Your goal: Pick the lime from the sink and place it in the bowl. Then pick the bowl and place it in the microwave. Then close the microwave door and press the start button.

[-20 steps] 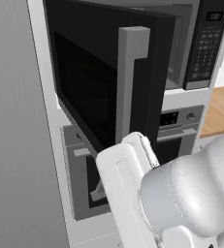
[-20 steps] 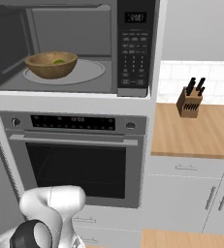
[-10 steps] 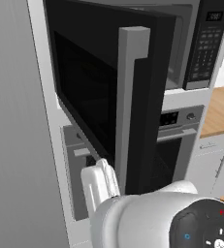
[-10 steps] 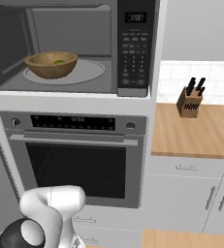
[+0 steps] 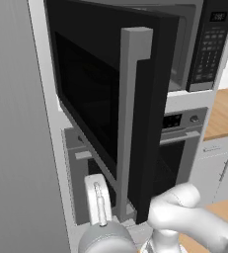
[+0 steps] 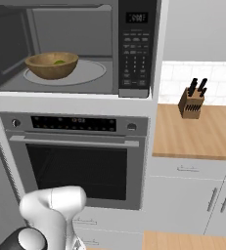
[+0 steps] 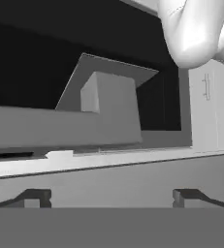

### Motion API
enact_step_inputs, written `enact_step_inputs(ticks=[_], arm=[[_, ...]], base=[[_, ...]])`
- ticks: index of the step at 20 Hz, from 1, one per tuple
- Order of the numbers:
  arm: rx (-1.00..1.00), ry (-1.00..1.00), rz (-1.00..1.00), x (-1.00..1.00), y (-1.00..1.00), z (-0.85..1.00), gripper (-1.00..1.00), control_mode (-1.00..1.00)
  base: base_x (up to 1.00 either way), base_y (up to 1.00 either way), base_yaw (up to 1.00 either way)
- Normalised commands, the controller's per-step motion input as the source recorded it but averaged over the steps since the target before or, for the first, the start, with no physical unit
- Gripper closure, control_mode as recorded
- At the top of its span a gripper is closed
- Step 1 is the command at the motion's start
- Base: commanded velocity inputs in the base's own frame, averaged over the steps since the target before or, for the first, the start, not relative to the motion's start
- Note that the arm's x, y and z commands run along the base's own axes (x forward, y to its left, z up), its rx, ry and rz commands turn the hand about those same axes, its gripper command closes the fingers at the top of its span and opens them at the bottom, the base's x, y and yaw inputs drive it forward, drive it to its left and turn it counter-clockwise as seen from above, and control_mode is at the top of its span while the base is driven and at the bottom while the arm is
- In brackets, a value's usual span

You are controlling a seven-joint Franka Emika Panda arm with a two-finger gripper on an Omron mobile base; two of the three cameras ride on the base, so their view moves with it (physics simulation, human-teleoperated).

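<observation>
Hand [image 7: 111, 196] spread; microwave door [image 5: 110, 99] ajar, handle [image 5: 130, 123] vertical.

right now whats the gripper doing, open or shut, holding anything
Gripper: open, holding nothing; its fingertips stand wide apart in the hand view, facing the microwave door handle.

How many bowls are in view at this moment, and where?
1. A brown wooden bowl sits on the round plate inside the open microwave, with the lime in it. The microwave door blocks the cavity in the left base view, so nothing more can be checked there.
</observation>
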Motion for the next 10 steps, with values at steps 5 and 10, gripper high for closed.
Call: enact_step_inputs(ticks=[5,10], arm=[[-0.05,-0.32,0.00,0.48,-0.97,0.17,-1.00,-1.00],[0.00,-0.33,0.00,0.08,-1.00,0.58,-1.00,-1.00]], base=[[0.00,0.00,0.00],[0.00,0.00,0.00]])
